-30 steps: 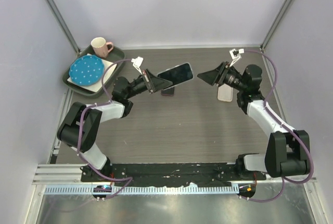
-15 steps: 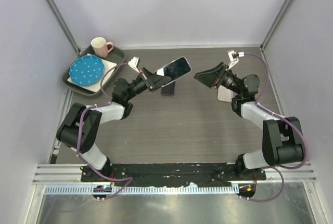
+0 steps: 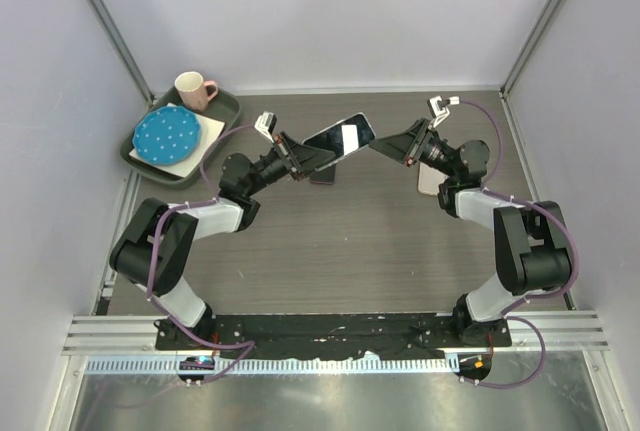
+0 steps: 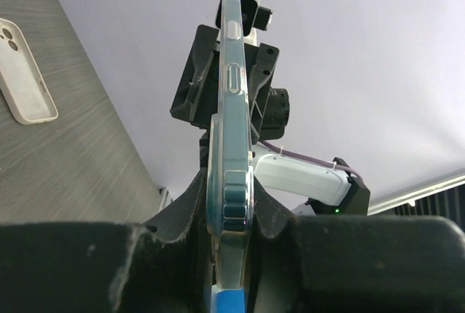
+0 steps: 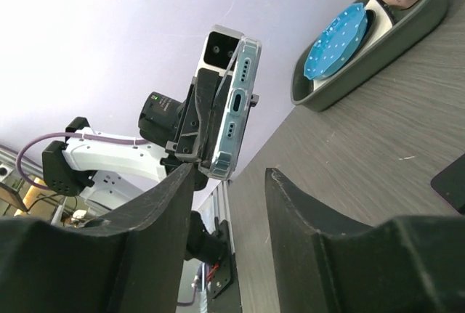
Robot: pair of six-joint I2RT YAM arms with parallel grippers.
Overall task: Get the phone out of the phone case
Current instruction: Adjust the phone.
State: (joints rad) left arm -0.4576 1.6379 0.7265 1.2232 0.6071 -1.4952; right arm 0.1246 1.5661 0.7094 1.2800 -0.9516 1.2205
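Partly hidden, phone (image 4: 231,110) pinched edge-on in left gripper (image 4: 229,215), lower end buried, right gripper (image 5: 227,179) spread.

The top view looks steeply down from above and behind both arms, far enough off to take in the whole worktop (image 3: 340,241), with the raised phone (image 3: 337,139) just beyond its middle. The left wrist view sits close behind the left fingers (image 4: 174,215). It sights along the edge of the phone (image 4: 231,146), tilted up toward the right arm (image 4: 305,179) past it. The right wrist view faces back the other way over the right fingers (image 5: 298,211). From nearby it meets the end of the phone (image 5: 232,110), with the left arm (image 5: 109,157) behind. All three views share the phone.
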